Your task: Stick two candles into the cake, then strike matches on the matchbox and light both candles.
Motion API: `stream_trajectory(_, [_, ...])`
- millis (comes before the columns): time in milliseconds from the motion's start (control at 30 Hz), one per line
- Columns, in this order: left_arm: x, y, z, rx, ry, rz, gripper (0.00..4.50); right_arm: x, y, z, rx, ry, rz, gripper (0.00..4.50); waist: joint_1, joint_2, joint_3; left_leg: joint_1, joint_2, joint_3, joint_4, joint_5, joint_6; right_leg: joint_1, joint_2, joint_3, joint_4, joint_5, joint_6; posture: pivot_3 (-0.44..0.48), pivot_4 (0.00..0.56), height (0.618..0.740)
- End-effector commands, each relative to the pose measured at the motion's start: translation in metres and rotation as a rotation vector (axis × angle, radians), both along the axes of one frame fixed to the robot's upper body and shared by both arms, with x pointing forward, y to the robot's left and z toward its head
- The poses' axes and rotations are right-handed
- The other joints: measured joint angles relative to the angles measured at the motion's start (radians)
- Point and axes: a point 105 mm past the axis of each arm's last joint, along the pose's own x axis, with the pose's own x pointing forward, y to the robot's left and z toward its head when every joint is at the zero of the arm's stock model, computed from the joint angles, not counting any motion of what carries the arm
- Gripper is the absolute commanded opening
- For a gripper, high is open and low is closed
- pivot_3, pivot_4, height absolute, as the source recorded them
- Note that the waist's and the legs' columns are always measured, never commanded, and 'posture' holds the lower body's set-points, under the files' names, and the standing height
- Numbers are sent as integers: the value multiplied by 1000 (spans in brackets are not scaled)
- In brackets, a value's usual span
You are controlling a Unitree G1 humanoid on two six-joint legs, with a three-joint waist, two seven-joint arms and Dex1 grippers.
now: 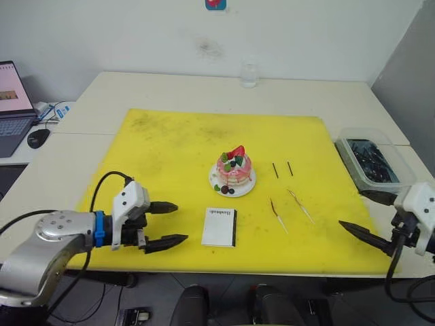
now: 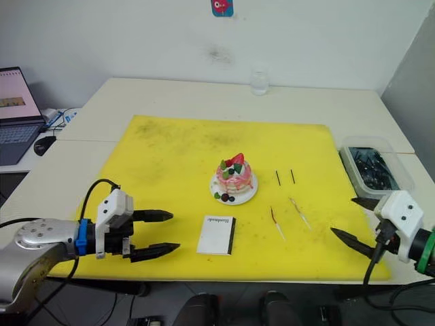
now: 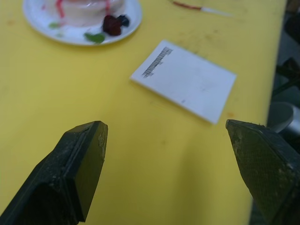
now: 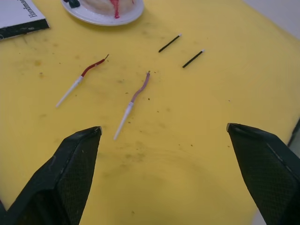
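Observation:
The pink cake (image 1: 234,170) sits on its white plate (image 1: 246,189) in the middle of the yellow mat (image 1: 170,149). Two thin curved candles (image 4: 83,79) (image 4: 132,103) lie flat on the mat in front of and right of the cake. Behind them lie two short dark matches (image 1: 274,170) (image 1: 290,168). The white matchbox (image 1: 219,226) lies flat in front of the cake. My left gripper (image 1: 171,224) is open, left of the matchbox, empty. My right gripper (image 1: 369,216) is open at the mat's right edge, right of the candles, empty.
A clear plastic tub (image 1: 372,160) of dark pieces stands at the right off the mat. A glass (image 1: 249,75) stands at the table's far edge. A laptop (image 1: 12,109) and mouse (image 1: 38,138) sit on the left table.

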Motion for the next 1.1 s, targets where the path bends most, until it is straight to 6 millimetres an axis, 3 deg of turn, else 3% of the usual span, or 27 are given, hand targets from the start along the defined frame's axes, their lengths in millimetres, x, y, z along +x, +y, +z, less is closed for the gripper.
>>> stream_trajectory(33, [-6,-27,17,-88,-97,-63,4500,3,16,-2,6,-26,-33,4481,0,0,0,0,0,0,0,0,0,0,0,0,0,0,0,0,150,740])
stream_trajectory(433, [-10,-73,33,-203,-187,-186,4500,22,31,-28,7,-41,-157,4481,0,0,0,0,-1,0,1,0,0,0,2,1,0,1,2,0,150,740])
stream_trajectory(767, [-9,-85,36,-218,-189,-239,4500,25,35,-63,71,22,-262,4481,-1,0,0,0,-1,0,1,0,0,0,4,1,0,1,2,0,150,740])
stream_trajectory(900, [-9,-85,34,-209,-182,-242,4500,23,35,-70,94,56,-290,3586,-1,0,0,0,-1,0,1,0,0,0,3,1,0,1,2,0,150,740])
stream_trajectory(1100, [-11,-87,30,-206,-171,-247,4500,17,39,-75,105,99,-290,1455,-1,0,0,0,-2,0,1,0,0,1,3,1,0,0,0,0,150,740])
